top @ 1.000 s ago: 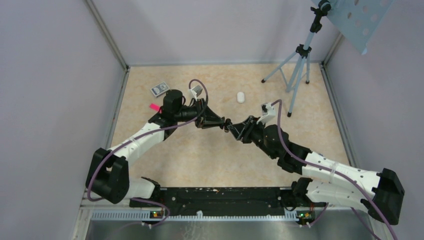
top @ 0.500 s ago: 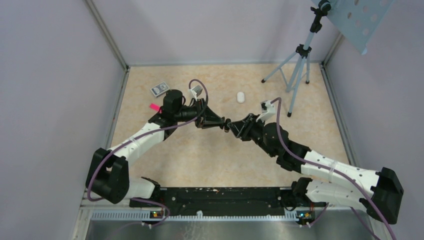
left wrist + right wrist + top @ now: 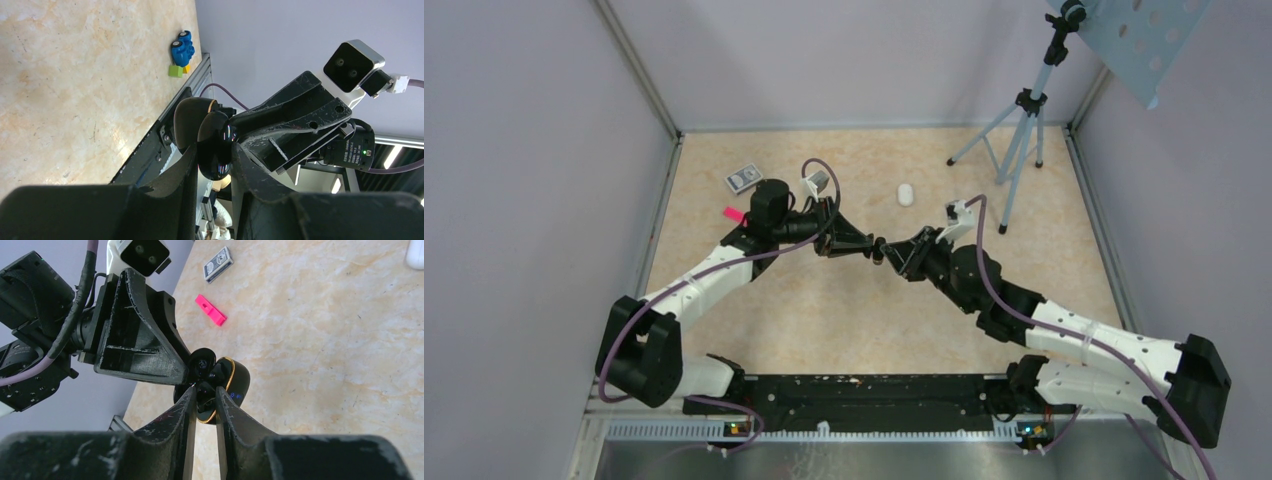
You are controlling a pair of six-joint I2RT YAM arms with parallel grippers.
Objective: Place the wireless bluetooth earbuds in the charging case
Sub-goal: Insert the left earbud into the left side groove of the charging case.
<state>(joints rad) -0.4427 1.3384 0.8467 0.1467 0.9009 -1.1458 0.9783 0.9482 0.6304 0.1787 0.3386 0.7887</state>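
Over the marbled bench [image 3: 824, 310], my left hand [image 3: 214, 156] clamps the open black charging case [image 3: 234, 382] in mid-air. My right hand [image 3: 205, 392], fingers narrowed to a slit, meets its mouth; whether they pinch anything, I cannot tell.

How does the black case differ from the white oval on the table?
The black case is gripped by the left gripper, lid open; the white oval lies untouched on the table. The case has a gold rim; the oval is plain. Both are small and rounded.
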